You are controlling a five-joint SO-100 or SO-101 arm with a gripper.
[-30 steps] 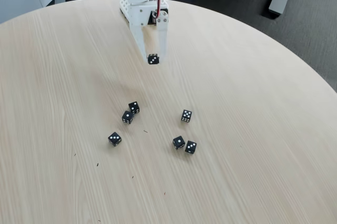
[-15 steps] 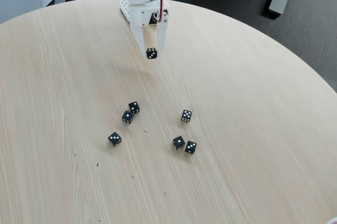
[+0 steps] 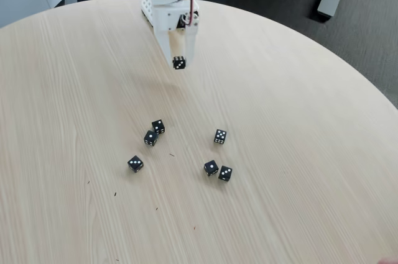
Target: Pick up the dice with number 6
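My white gripper (image 3: 179, 60) hangs above the far part of the round wooden table (image 3: 298, 152), its fingers pointing down and shut on a small black die (image 3: 179, 62) with white pips. The die is lifted clear of the tabletop. The face toward the camera shows a few pips, too small to count, so I cannot tell whether this is the dice with number 6. Several same-looking black dice lie on the table nearer the camera. Among them, a densely dotted one (image 3: 220, 136) sits right of centre.
Two dice (image 3: 158, 127) (image 3: 150, 137) lie close together left of centre, with a single one (image 3: 135, 164) below them. Another pair (image 3: 211, 167) (image 3: 225, 173) lies lower right. The arm's base (image 3: 168, 3) stands at the table's far edge. Dark floor lies beyond the rim.
The gripper has risen a little and drawn back toward the base with the die held in it. The dice on the table have not moved.
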